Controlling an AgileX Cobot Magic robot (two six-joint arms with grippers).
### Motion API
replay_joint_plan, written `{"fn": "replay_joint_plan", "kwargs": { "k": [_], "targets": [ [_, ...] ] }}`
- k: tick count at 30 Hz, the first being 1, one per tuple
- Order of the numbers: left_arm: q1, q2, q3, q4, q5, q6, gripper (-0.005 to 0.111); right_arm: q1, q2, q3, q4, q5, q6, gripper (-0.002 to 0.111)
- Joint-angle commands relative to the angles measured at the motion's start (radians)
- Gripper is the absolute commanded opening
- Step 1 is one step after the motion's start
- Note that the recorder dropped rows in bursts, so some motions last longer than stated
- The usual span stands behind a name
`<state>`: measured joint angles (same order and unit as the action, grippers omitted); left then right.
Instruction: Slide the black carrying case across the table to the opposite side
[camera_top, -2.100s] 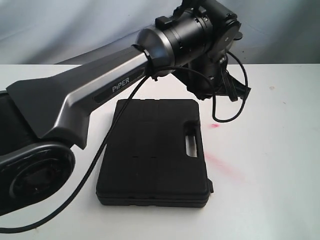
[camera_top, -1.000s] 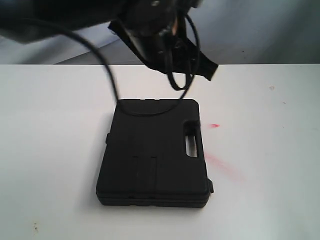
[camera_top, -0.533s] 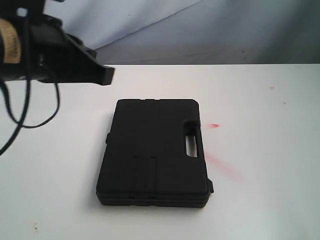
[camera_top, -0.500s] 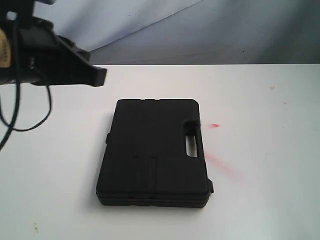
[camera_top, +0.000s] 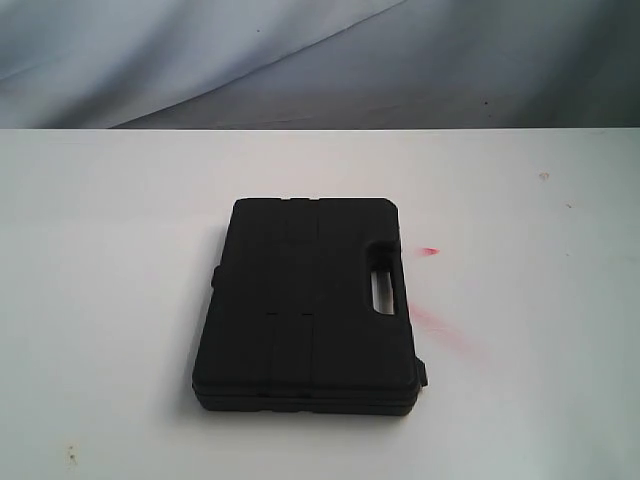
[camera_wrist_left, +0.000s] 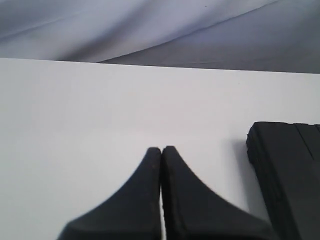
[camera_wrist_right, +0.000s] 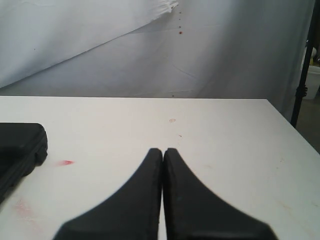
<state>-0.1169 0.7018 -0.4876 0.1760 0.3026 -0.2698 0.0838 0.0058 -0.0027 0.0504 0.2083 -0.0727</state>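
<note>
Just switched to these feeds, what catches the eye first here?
The black case lies flat and closed near the middle of the white table, its handle slot toward the exterior view's right, with red smears on the tabletop just beyond that side. Neither arm appears in the exterior view; the left gripper and right gripper are both shut, empty and clear of the case.
</note>
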Motion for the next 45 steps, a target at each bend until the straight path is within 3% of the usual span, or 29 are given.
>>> {"fn": "replay_joint_plan", "kwargs": {
  "k": [1,5,11,17,22,31,36,39,45],
  "targets": [
    [0.039,-0.161,0.108,-0.056,-0.012,0.014,0.0,-0.002,-0.006,0.003,0.003,0.003,-0.001,0.0],
    [0.039,-0.297,0.204,-0.073,-0.024,0.034,0.0,-0.002,-0.006,0.003,0.003,0.003,-0.001,0.0],
    [0.039,-0.445,0.31,-0.134,-0.044,0.195,0.0,-0.002,-0.006,0.003,0.003,0.003,-0.001,0.0],
    [0.039,-0.56,0.35,-0.148,-0.047,0.2,0.0,-0.002,-0.006,0.003,0.003,0.003,-0.001,0.0],
    [0.039,-0.64,0.406,-0.158,-0.127,0.207,0.0,-0.002,-0.006,0.003,0.003,0.003,-0.001,0.0],
    [0.039,-0.664,0.488,-0.223,-0.196,0.279,0.0,-0.002,-0.006,0.003,0.003,0.003,-0.001,0.0],
    [0.039,-0.664,0.488,-0.221,-0.183,0.36,0.0,-0.002,-0.006,0.003,0.003,0.003,-0.001,0.0],
    [0.039,-0.664,0.488,-0.296,-0.183,0.438,0.0,-0.002,-0.006,0.003,0.003,0.003,-0.001,0.0],
    [0.039,-0.664,0.488,-0.272,-0.088,0.434,0.0,-0.002,-0.006,0.003,0.003,0.003,-0.001,0.0]
  ]
}}
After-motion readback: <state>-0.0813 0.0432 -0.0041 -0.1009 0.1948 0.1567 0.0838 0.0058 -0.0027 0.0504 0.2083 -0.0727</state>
